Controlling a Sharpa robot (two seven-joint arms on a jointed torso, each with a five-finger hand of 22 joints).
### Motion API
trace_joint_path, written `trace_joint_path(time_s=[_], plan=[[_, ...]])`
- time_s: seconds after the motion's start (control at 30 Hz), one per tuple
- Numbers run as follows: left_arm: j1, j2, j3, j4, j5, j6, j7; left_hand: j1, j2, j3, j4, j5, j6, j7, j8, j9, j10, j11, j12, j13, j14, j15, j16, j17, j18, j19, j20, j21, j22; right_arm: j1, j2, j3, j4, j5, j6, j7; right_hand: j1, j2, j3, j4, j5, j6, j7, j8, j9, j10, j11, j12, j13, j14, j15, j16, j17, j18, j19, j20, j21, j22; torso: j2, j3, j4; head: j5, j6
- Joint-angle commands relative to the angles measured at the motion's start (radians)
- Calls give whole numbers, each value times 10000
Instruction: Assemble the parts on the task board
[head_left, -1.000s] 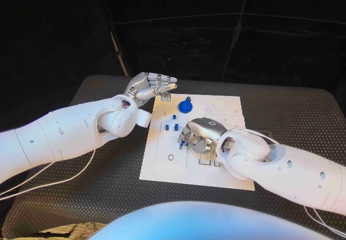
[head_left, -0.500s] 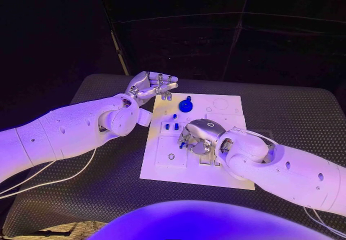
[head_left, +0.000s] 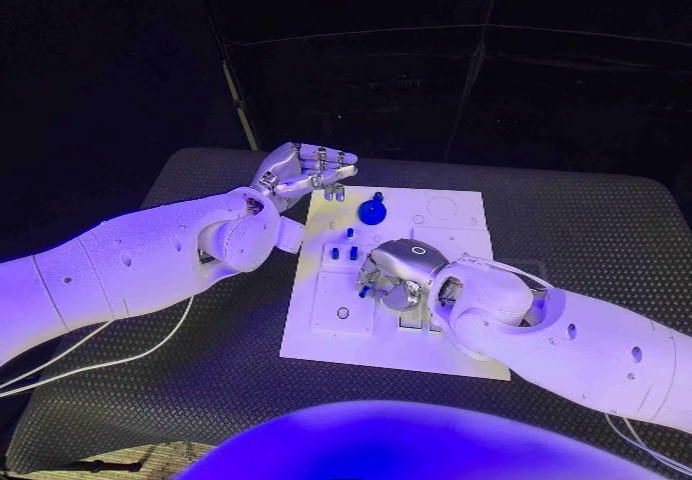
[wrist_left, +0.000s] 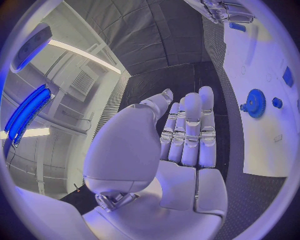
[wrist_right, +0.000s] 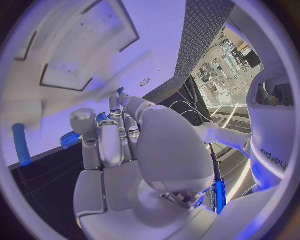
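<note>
Head view: our right hand (head_left: 397, 270) fingers curl over the task board (head_left: 325, 335), grasp unclear; left hand (head_left: 300, 170) empty, fingers apart. Blue gear (head_left: 372, 212) seated beyond; small parts (head_left: 340, 253) remain.

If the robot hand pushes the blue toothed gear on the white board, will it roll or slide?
The blue toothed gear seems to lie flat on the white board, so it would likely slide. It looks like stiff, light plastic. Its teeth may give grip.
</note>
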Motion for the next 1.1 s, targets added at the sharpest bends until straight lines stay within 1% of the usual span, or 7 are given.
trace_joint_path(time_s=[0.03, 0.37, 0.53, 0.63, 0.73, 0.9, 1.1], plan=[[18, 11, 14, 13, 49, 114, 34, -26, 55, -78, -4, 31, -73, -23, -18, -4, -79, 8, 34, 15, -63, -4, -66, -17, 42, 11, 92, -65, -11, -4, 20, -98, -3, -249, 329, -141, -137, 13, 55, -2, -54, -13, 67, -15, 9, 41, 17, -42, 12, 311, 3, 33, -12, -34, -30, 11, 35, -15, -9, 2, -2, 1, 2], [18, 7, 14, 5, 49, 125, 17, -26, 55, -78, -4, 31, -73, -23, -18, -4, -79, 8, 34, 15, -63, -4, -66, -17, 42, 11, 92, -65, -11, -4, 73, -207, -38, -310, 414, -207, -280, -41, 0, -29, -69, -68, 74, -63, -1, -10, 26, -93, 12, 304, 11, 26, -39, -27, -63, 20, 16, -52, -8, 2, -8, -22, 2], [18, 6, 14, -1, 49, 142, 2, -38, 66, -106, 13, 32, -83, -23, -11, -2, -94, 8, 56, 19, -68, 0, -74, -17, 45, 13, 99, -89, -30, -4, 67, -217, -68, -304, 232, -186, -746, -324, -150, 58, 183, -1044, 316, -377, -70, -1052, 328, -670, -230, 272, 271, -15, -144, -23, -178, 190, -82, -216, -12, -2, 0, -34, 2], [18, 5, 14, -7, 49, 158, -11, -38, 66, -106, 13, 32, -83, -23, -11, -2, -94, 8, 56, 19, -68, 0, -74, -17, 45, 13, 99, -89, -30, -4, 54, -220, -76, -293, -172, -149, -956, -519, -341, 89, 178, -1747, 314, -367, -56, -1680, 447, -856, -248, 228, 364, -63, -249, 45, -360, 314, -258, -521, -14, 5, 0, -34, 2], [18, 6, 14, -18, 49, 174, -22, -38, 66, -106, 13, 32, -83, -23, -11, -2, -94, 8, 56, 19, -68, 0, -74, -17, 45, 13, 99, -89, -30, -4, 18, -221, -51, -237, -701, -37, -996, -549, -610, 66, 159, -2145, 256, -344, -34, -2200, 506, -813, -210, 173, 410, -132, -389, 142, -657, 383, -569, -1048, -17, 7, -4, -48, 2], [17, -2, 14, -28, 49, 197, -37, -38, 66, -106, 13, 32, -83, -23, -11, -2, -94, 8, 56, 19, -68, 0, -74, -17, 45, 13, 99, -89, -30, -5, -187, -221, 168, -104, -1339, 202, -972, -545, -742, 36, 175, -2222, 251, -335, -24, -2370, 522, -717, -194, 152, 421, -158, -445, 160, -707, 401, -649, -1167, -10, 10, -5, -43, 2], [15, -30, 14, -42, 49, 218, -50, -38, 66, -106, 13, 32, -83, -23, -11, -2, -94, 8, 56, 19, -68, 0, -74, -17, 45, 13, 99, -89, -30, -6, -801, -211, 810, 103, -1923, 383, -933, -536, -881, -4, 329, -2171, 276, -305, -5, -2424, 512, -519, -166, 143, 416, -175, -493, 153, -649, 402, -646, -1137, -19, 9, -21, -30, 22]])
